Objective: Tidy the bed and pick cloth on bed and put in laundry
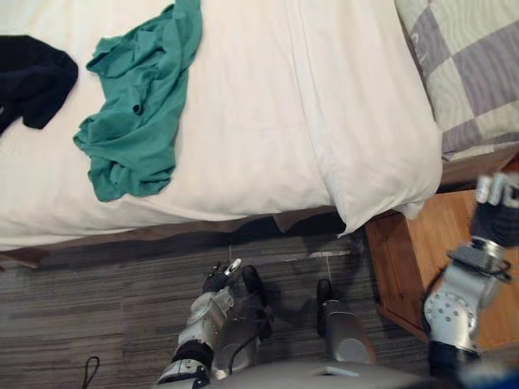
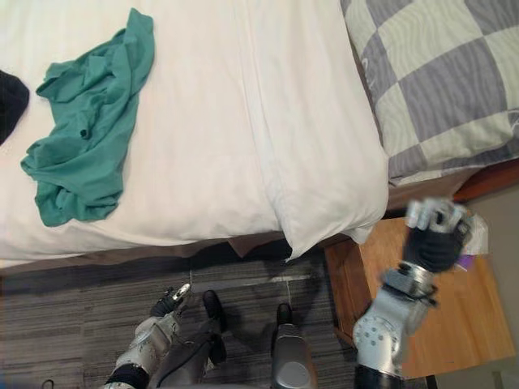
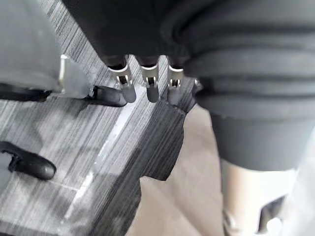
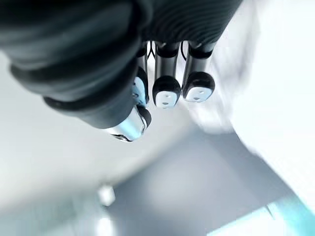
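A crumpled teal cloth (image 1: 134, 121) lies on the white duvet (image 1: 268, 121) toward the bed's left side. A black cloth (image 1: 32, 77) rests further left, at the view's edge. My left hand (image 1: 219, 279) hangs low over the carpet in front of the bed, fingers (image 3: 147, 86) relaxed and holding nothing. My right hand (image 2: 438, 231) is raised above the wooden nightstand (image 2: 454, 316) to the right of the bed, its fingers (image 4: 166, 91) curled with nothing in them. Both hands are well away from the cloths.
A grey-and-white checked pillow (image 2: 438, 81) lies at the head of the bed, upper right. The duvet's corner (image 1: 357, 215) droops over the bed's edge beside the nightstand. Striped grey carpet (image 1: 97, 308) runs along the bed's front.
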### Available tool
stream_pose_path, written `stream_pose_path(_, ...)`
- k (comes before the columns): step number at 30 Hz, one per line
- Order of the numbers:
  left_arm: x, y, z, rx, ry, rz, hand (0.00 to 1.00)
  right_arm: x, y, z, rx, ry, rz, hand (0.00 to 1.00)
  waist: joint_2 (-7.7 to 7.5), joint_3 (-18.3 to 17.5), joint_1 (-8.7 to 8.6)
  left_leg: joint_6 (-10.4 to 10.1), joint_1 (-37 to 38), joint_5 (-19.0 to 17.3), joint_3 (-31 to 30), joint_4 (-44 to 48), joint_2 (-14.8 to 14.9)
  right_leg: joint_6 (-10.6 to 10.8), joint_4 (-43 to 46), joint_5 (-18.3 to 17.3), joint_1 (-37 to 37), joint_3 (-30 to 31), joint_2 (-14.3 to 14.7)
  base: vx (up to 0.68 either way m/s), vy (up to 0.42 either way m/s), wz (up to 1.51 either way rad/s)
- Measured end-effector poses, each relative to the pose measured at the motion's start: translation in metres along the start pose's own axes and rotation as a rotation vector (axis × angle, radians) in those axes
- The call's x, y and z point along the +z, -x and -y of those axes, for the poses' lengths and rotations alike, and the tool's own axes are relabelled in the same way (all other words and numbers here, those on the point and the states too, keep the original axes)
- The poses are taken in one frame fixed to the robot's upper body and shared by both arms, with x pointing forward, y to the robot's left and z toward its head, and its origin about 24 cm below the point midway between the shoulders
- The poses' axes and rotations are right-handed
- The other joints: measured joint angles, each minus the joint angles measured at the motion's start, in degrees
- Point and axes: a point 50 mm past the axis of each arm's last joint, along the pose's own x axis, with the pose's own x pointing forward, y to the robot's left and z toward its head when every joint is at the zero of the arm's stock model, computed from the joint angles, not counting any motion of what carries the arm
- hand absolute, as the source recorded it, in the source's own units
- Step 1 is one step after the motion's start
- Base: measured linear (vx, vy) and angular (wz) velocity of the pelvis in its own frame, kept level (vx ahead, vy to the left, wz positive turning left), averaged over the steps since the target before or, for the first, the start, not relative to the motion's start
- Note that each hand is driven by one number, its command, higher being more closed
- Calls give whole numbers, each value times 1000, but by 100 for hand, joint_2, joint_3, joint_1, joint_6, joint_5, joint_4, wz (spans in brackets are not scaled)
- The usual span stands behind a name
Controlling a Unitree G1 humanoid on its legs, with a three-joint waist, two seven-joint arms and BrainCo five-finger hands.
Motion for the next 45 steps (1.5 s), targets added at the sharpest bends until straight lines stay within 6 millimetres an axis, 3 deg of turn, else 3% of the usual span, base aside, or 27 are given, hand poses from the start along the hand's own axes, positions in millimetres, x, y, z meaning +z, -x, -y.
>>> stream_pose_path(2, 1, -1, 5, -15, -12, 3, 0, -15, -9, -15, 92, -67, -60, 100, 39, 28, 87, 13, -256, -9, -88, 163, -22, 10, 196, -70, -237, -49, -61, -15, -12, 31)
stream_pose_path(4, 7, -3, 15, -42, -5, 28, 0, -31, -34, -43, 229, -149, -95, 100, 161, 218, 137, 22, -710, -9, -260, 474, -52, -21, 593, -179, -643, -147, -148, -44, -2, 44)
stream_pose_path(5, 10, -4, 18, -51, -5, 42, 0, -33, -42, -52, 266, -166, -94, 100, 174, 292, 155, 22, -837, -9, -280, 558, -59, -17, 727, -231, -783, -152, -179, -96, -13, 40)
stream_pose_path(6, 20, -6, 24, -69, -5, 75, 0, -39, -57, -74, 355, -177, -99, 100, 227, 448, 234, 26, -1198, -7, -334, 739, -54, -56, 998, -309, -1162, -159, -215, -139, -26, 30)
stream_pose_path(9, 36, -9, 35, -101, 0, 128, 0, -44, -79, -101, 437, -159, -95, 100, 319, 709, 307, 25, -1799, 65, -437, 796, 3, -93, 1221, -336, -1777, -223, -190, -126, -35, 27)
stream_pose_path(11, 46, -11, 43, -120, -5, 152, 0, -44, -96, -108, 424, -140, -82, 100, 330, 1061, 384, 36, -2129, 215, -530, 785, 29, -131, 1351, -314, -2108, -305, -171, -70, -54, 25)
stream_pose_path(16, 66, -14, 60, -152, 61, 220, 0, -50, -128, -109, 373, -126, -60, 100, 338, 1333, 460, 104, -2785, 476, -555, 675, 28, -191, 1527, -278, -2863, -321, -165, -1, -41, 14)
stream_pose_path(24, 89, -14, 96, -255, 161, 296, 0, -45, -139, -142, 568, -207, 40, 100, 408, 1360, 408, -145, -3079, 901, -435, 29, 8, -253, 1696, -257, -3585, -267, -133, 14, -36, 2)
stream_pose_path(28, 87, -13, 102, -269, 195, 308, 0, -55, -137, -141, 600, -289, 15, 100, 424, 1351, 345, -221, -2977, 944, -388, -192, -17, -266, 1727, -264, -3629, -236, -135, -21, -31, -3)
stream_pose_path(30, 82, -14, 100, -253, 221, 297, 0, -64, -132, -136, 603, -335, -8, 100, 424, 1350, 315, -221, -2857, 946, -290, -268, -38, -266, 1722, -264, -3570, -191, -151, 5, -6, -9)
stream_pose_path(33, 73, -14, 98, -234, 259, 274, 0, -85, -107, -110, 566, -396, -120, 100, 426, 1348, 228, -218, -2539, 948, -175, -311, -98, -262, 1671, -265, -3297, -98, -191, 38, 13, -14)
stream_pose_path(35, 71, -14, 98, -229, 274, 272, 0, -112, -69, -77, 467, -430, -300, 100, 416, 1335, 192, -246, -2228, 921, -93, -337, -116, -251, 1564, -271, -2993, -34, -196, 36, 8, -18)
stream_pose_path(36, 69, -14, 97, -225, 275, 269, 0, -120, -59, -70, 429, -436, -352, 100, 417, 1335, 184, -262, -2151, 909, -78, -360, -124, -243, 1553, -276, -2938, -10, -196, 26, 1, -23)
stream_pose_path(38, 61, -13, 95, -209, 245, 246, 0, -151, -1, -28, 206, -462, -612, 100, 427, 1330, 136, -304, -1812, 878, 19, -524, -180, -202, 1534, -301, -2712, 85, -208, 24, -1, -23)
stream_pose_path(39, 59, -13, 94, -204, 238, 241, 0, -154, 12, -23, 171, -466, -659, 100, 428, 1329, 117, -308, -1749, 875, 43, -536, -188, -194, 1530, -306, -2655, 95, -214, 37, -4, -16)
stream_pose_path(41, 48, -12, 90, -194, 199, 201, 0, -158, 62, -9, 92, -465, -822, 100, 427, 1328, 33, -283, -1382, 894, 54, -603, -240, -142, 1499, -338, -2291, 77, -268, 48, -15, -6)
stream_pose_path(42, 45, -12, 90, -197, 183, 186, 0, -158, 71, -8, 85, -463, -857, 100, 427, 1327, 20, -283, -1266, 894, 57, -606, -257, -135, 1493, -351, -2167, 66, -287, 32, -24, 0)
stream_pose_path(43, 37, -11, 88, -196, 164, 159, 0, -160, 88, -7, 80, -457, -927, 0, 411, 1301, -11, -283, -1048, 890, 56, -610, -274, -125, 1448, -376, -1910, 32, -310, 0, 0, 0)
stream_pose_path(45, 27, -11, 76, -172, 128, 115, 0, -166, 107, -8, 92, -448, -1023, 0, 372, 1049, -32, -262, -865, 817, 53, -613, -263, -121, 1337, -404, -1684, -9, -302, 22, -26, -3)
